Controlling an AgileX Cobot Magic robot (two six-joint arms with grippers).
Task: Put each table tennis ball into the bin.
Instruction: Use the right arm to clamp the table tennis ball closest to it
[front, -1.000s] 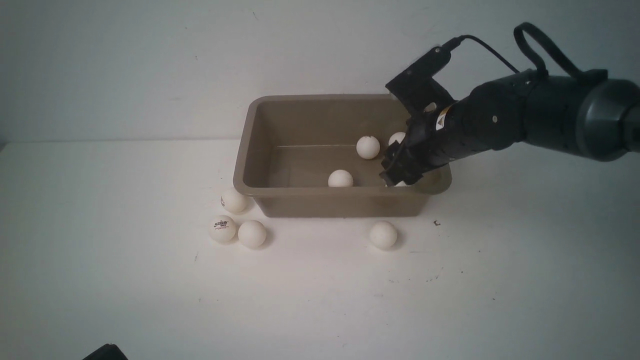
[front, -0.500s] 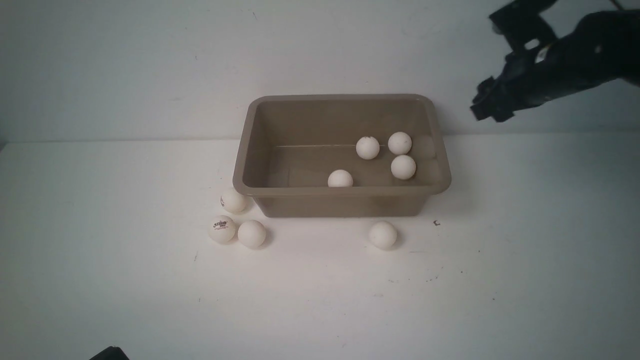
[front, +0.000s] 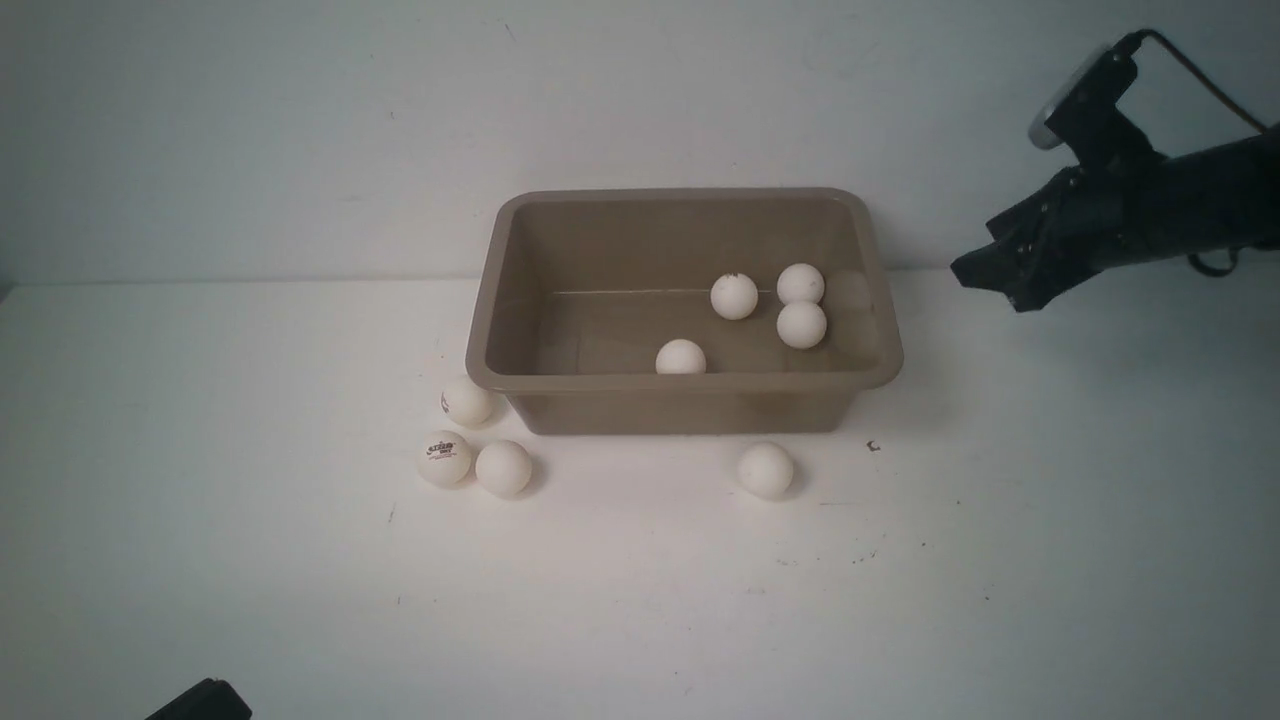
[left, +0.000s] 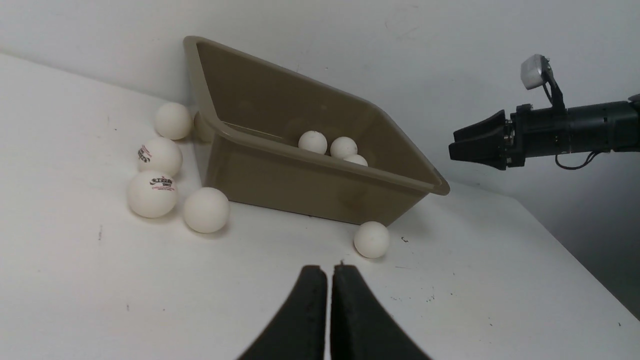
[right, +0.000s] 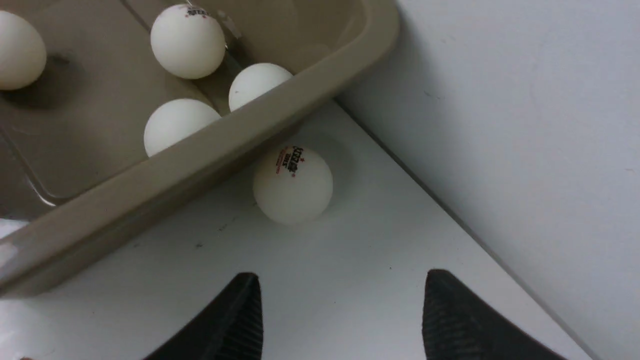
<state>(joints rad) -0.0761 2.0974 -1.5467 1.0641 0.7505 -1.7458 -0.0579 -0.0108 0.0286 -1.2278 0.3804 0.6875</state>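
Right claw (front: 988, 278) hangs wide and empty, now clear of the bin (front: 680, 382); a fourth ball (front: 802, 325) lies inside, perhaps six other balls (front: 766, 470) outside.

My right arm (front: 1200, 200) is a matte black, round-bodied tube that steps down into a blockier wrist. On a black bracket above that wrist sits my small camera (front: 1070, 100), with a pale grey, rounded face. A thin black cable (front: 1200, 75) curves from its top, and a second black cable loop (left: 575, 162) shows under the arm. My right gripper (right: 340, 287) ends in two black, wedge-shaped fingers (right: 240, 320) with fine ribbing on their inner faces. My left gripper (left: 327, 275) has the same black fingers, broad at the base, narrowing to blunt tips, slightly grainy.
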